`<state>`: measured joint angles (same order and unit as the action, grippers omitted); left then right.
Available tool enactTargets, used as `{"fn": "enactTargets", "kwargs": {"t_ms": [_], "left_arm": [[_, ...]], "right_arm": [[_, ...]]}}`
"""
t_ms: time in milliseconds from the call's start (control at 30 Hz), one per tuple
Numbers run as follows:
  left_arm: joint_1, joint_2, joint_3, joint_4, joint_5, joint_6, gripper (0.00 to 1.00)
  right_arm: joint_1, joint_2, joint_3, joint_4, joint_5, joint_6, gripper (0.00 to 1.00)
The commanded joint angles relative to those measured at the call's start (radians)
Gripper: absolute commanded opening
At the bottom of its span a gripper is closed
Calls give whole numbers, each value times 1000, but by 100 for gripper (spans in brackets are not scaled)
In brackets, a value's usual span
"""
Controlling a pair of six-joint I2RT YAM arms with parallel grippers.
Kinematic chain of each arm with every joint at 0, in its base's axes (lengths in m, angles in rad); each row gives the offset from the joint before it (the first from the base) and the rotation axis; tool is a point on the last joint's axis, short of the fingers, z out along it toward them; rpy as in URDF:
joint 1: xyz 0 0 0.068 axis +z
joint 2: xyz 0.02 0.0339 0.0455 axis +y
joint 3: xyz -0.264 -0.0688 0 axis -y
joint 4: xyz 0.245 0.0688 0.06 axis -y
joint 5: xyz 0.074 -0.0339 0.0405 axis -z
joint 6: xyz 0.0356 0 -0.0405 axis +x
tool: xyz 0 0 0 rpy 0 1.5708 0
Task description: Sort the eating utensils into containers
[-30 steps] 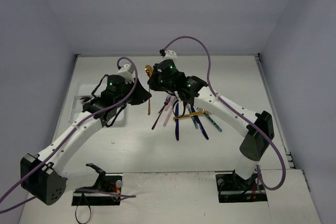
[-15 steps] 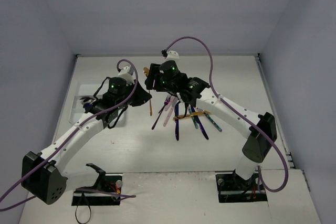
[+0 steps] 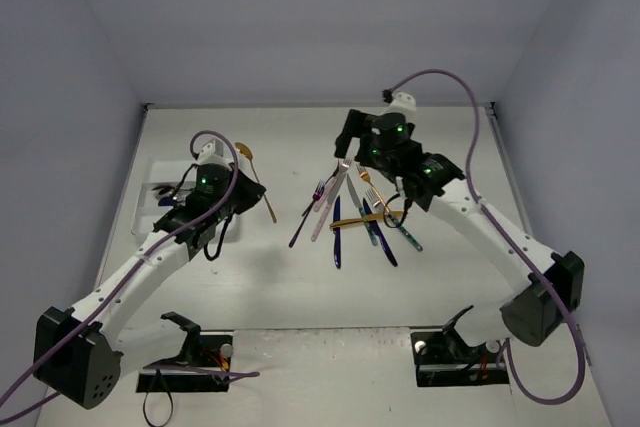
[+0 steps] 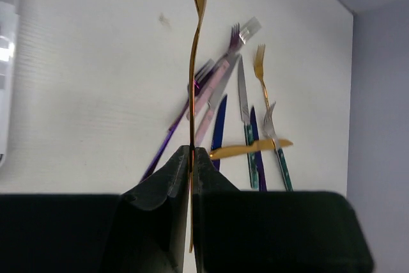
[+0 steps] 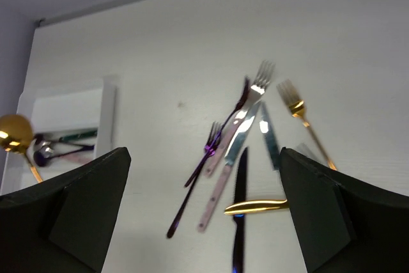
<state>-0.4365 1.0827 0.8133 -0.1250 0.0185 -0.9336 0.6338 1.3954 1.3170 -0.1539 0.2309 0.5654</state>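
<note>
Gripping gold spoon (image 4: 193, 62) in tightly pinched left jaws, just right of white tray (image 3: 160, 169) at left. Holding right jaws wide, empty, over cutlery (image 3: 336, 232) scattered at frame centre.

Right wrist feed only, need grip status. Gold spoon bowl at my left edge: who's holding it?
Observer: The left gripper is shut on the gold spoon. It pinches the handle, with the bowl pointing away from the fingers.
Operator: Is it over the tray?
Observer: In the top view it seems just past the right edge of the white tray, not over a compartment.
Operator: Anything hidden behind my right finger?
Observer: Yes. A teal-handled fork lies there, with a gold utensil crossing it.
</note>
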Motion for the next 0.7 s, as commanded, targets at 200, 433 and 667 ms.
{"fn": "enactTargets", "kwargs": {"t_ms": [200,433,667], "left_arm": [[220,-30,-85,178,-169,-318,0],[323,45,-137,278,-349,-516,0],[396,152,-186,405,-379,-630,0]], "right_arm": [[-197,-331,-160,-55,62,-156,100],[-222,-459,-194,-84,71,-253,100],[-221,-479,-194,-88,75,-313,100]]}}
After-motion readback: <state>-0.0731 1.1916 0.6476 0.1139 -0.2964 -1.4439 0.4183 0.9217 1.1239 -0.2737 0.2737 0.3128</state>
